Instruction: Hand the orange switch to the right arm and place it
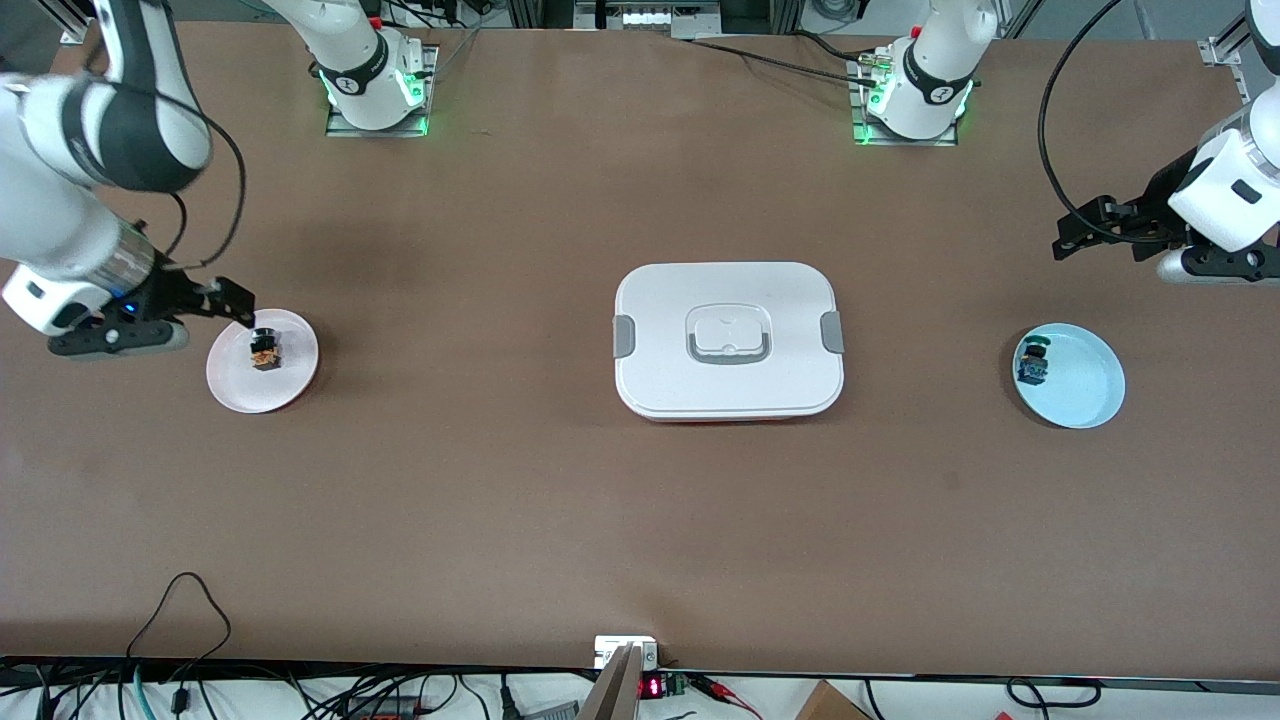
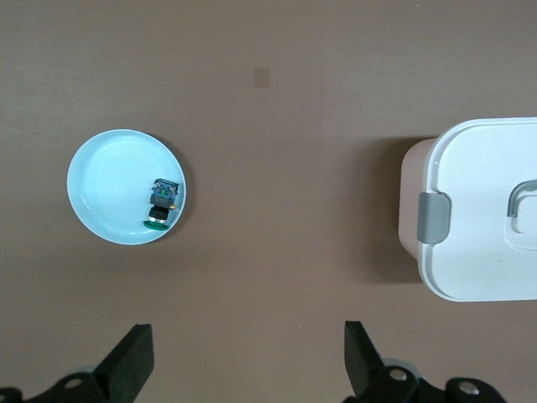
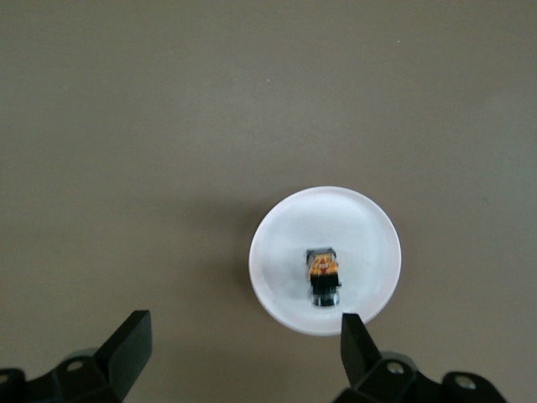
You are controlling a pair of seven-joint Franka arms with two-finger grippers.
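While the orange switch lies on the pale pink plate at the right arm's end of the table, your main risk is a knock. The right gripper hangs over the plate's rim with its fingers spread wide, and the switch is not between them. The fingertips are high above it, but once they are down low a careless sideways sweep could tip the tiny part or skid the plate.

If you go in for a grasp, centre first. An off-centre close would likely flick the switch out.

The left gripper waits with its fingers spread too, holding nothing, over bare table at its own end. It is near the blue plate with the blue switch; don't mistake that one for yours.

You have wide open tabletop around both plates. The white lidded box stands in the middle, well apart from each, and the plates sit well in from the table edges.
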